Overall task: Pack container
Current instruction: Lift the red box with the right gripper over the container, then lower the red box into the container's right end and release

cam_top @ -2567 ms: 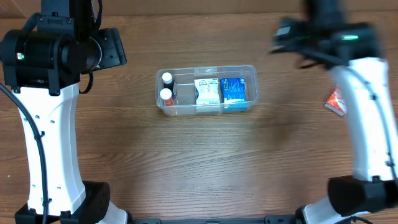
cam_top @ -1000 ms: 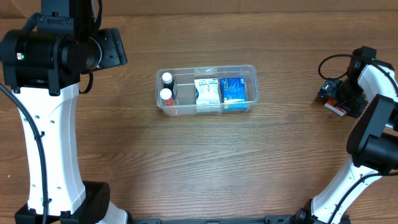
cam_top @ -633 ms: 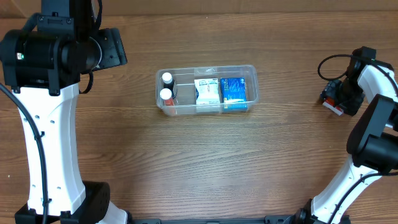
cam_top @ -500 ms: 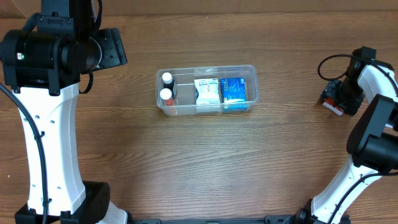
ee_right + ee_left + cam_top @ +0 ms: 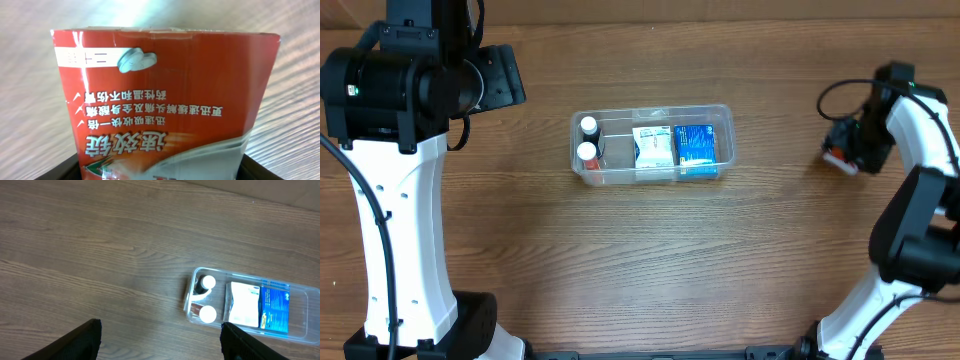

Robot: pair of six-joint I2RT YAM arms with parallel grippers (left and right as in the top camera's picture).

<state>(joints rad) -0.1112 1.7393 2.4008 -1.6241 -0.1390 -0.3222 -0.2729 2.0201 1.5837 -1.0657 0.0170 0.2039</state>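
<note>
One red box (image 5: 165,100) clamped in right claw (image 5: 845,151).

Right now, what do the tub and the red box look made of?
Tub: clear rigid plastic with a glossy finish. The bottles and boxes inside show through its walls, and the rim catches glare.
Red box: probably thin printed cardboard with a light gloss coat. It has a straight folded top edge, flat faces and a soft sheen over the print.

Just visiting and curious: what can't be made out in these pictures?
Red box: right wrist view, bottom edge cuts off its lower print.
White-capped bottles in the container: overhead view, labels too small to read.
Right gripper: overhead view, its fingers hidden beneath the arm.
</note>
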